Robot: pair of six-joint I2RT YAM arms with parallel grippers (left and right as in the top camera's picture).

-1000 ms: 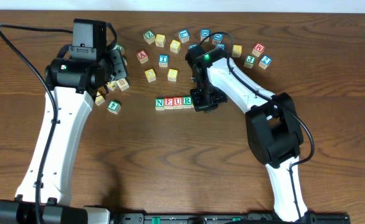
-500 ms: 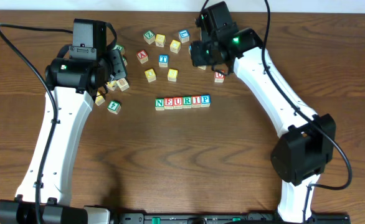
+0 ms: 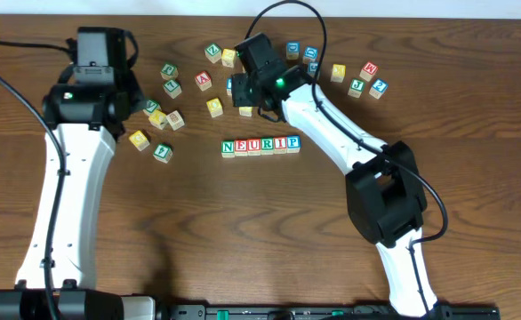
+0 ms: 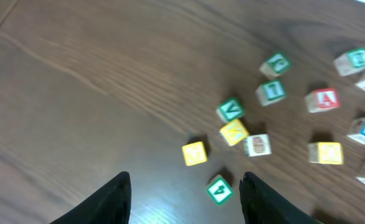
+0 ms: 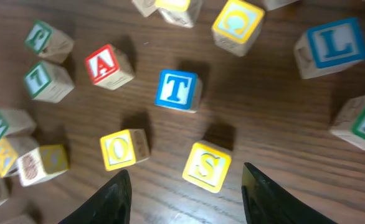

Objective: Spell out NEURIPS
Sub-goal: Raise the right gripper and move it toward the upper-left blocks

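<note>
Dark brown wood grain covers the table (image 3: pixel 243 231). At its middle lies the row of letter cubes (image 3: pixel 260 145), reading N, E, U, R, I, P. The row's long axis runs left to right in the overhead view, rising a little toward the P end. The cubes touch side by side, and the letters stand upright as seen from the robot's side.

Beyond the row, loose cubes lie scattered. One group sits by the left arm, with a white cube (image 3: pixel 139 140) and a green cube (image 3: pixel 162 152) nearest the row. Another group lies at the far right around a red cube (image 3: pixel 368 69). None touches the row.

The right gripper (image 5: pixel 185 205) hangs over the middle scatter, its fingers spread apart and holding nothing. Just ahead of them sits the yellow S cube (image 5: pixel 206 165), tilted out of line with the wood grain. A yellow O cube (image 5: pixel 125 149) lies beside it, and a blue T cube (image 5: pixel 177 89) and a red A cube (image 5: pixel 109 64) lie farther off.

From overhead the right arm covers most of the S cube, so its letter reads only in the right wrist view. The row shows only from overhead.

The left gripper (image 4: pixel 185 208) is also spread and empty, high above its own group of cubes.
</note>
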